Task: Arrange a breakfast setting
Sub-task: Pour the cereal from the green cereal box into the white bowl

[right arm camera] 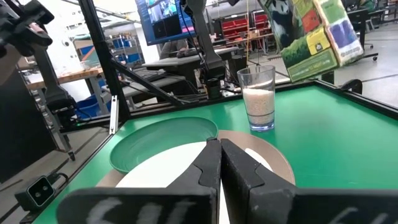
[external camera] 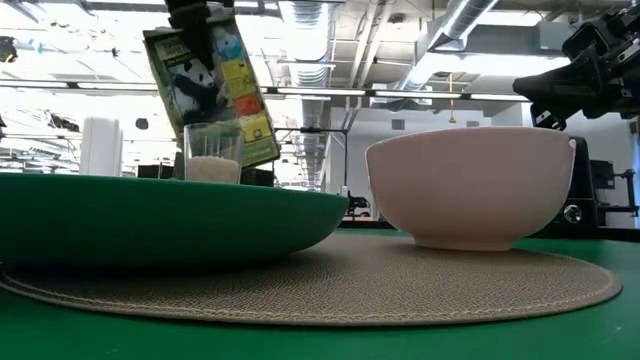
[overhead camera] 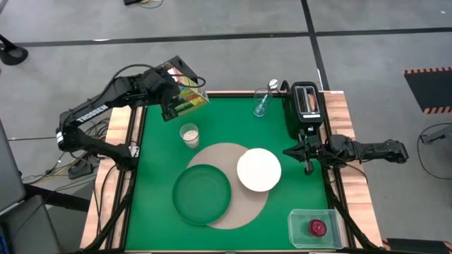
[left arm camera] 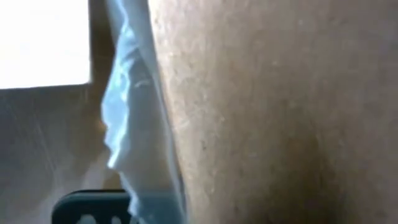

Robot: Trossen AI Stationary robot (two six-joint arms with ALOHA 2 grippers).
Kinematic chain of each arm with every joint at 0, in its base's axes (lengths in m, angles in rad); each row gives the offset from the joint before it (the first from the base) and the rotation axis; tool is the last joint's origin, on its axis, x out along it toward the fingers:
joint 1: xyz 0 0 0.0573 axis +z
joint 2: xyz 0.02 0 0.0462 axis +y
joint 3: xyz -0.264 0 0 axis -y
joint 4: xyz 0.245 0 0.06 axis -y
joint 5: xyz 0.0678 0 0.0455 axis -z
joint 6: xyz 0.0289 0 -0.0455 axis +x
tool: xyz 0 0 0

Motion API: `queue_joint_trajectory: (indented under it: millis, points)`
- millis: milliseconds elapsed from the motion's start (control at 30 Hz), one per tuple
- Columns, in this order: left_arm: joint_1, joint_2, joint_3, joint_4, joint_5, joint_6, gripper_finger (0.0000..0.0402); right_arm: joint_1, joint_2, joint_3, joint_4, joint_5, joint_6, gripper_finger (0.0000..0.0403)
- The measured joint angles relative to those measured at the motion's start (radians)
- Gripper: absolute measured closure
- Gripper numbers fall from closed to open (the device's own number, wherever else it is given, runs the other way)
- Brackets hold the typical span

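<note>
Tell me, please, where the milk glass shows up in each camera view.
High view: milk glass on the green mat, up and left of the placemat.
Low view: milk glass left of centre, behind the green plate.
Left wrist view: not visible.
Right wrist view: milk glass right of centre.
Shared landmark: the cereal box, held up by the left gripper.

Even, bright overhead light falls on the table, shadows soft and short. In the low view, ceiling lights [external camera: 300, 20] glare at twelve o'clock. The left wrist view is wholly blurred, with a white overexposed patch at ten o'clock.
</note>
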Motion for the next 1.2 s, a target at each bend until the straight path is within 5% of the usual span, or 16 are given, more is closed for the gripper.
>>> queue_joint_trajectory:
  millis: [667, 900, 1200]
  points:
    - [0.0, -0.049, 0.0, 0.107, 0.09, 0.018, 0.0401, 0.0, 0.0, 0.0, 0.134, 0.006, -0.036, 0.037]
    - [-0.001, -0.049, 0.0, 0.139, 0.12, 0.029, 0.0401, 0.0, 0.0, 0.0, 0.135, 0.107, -0.028, 0.0365]
    - [-0.019, -0.049, 0.0, 0.142, 0.117, 0.027, 0.0401, -0.029, 0.0, 0.0, 0.136, 0.186, -0.026, 0.0243]
